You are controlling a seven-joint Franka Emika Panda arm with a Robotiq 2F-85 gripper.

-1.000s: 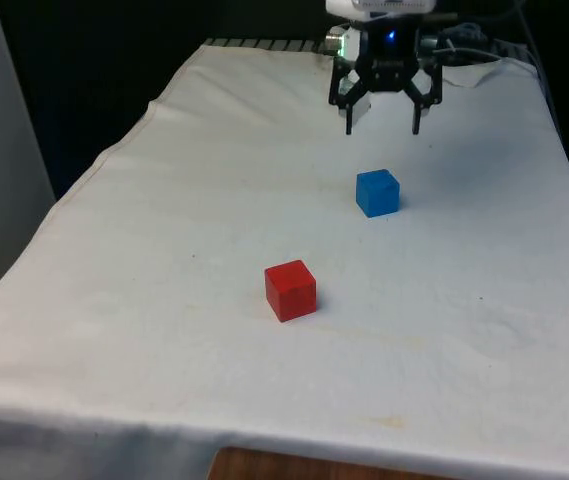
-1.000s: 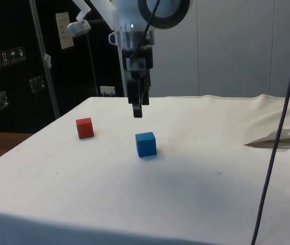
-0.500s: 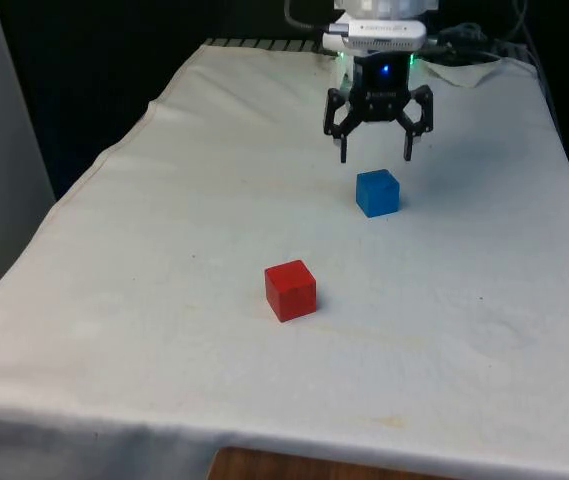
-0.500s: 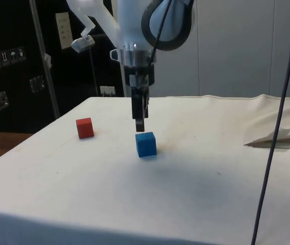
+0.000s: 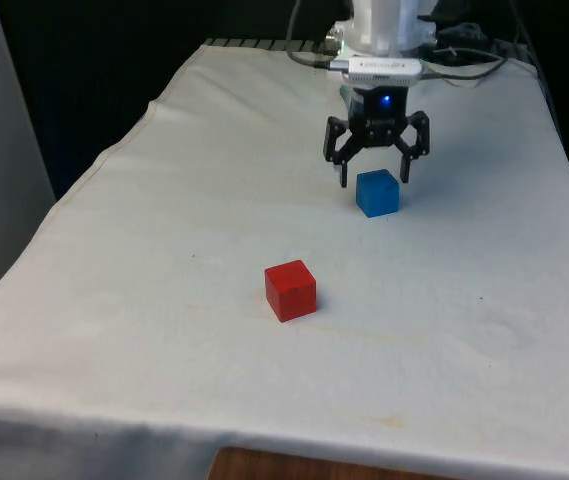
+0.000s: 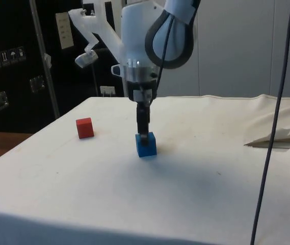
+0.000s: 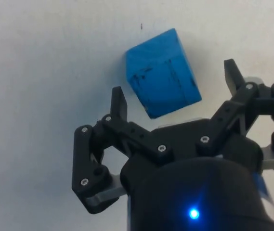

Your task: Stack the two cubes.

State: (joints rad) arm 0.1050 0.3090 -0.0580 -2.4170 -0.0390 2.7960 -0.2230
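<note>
Directly beneath the gripper [image 5: 375, 182], the blue cube [image 5: 377, 192] is seen resting on the desk [image 5: 144, 300], its top face level with the black fingertips in the side view. The jaws are held wide apart, one finger standing off each side of the cube, and nothing is gripped. From the wrist camera the blue cube [image 7: 162, 73] is shown between the fingertips [image 7: 119, 102] but turned at an angle to them, so that its faces are not squared to the pads. That skew is judged the point on which a clean closing depends. The red cube [image 5: 290, 289] is set well apart, nearer the front edge of the desk and towards the front view's left, untouched. No stacking has yet been done.
</note>
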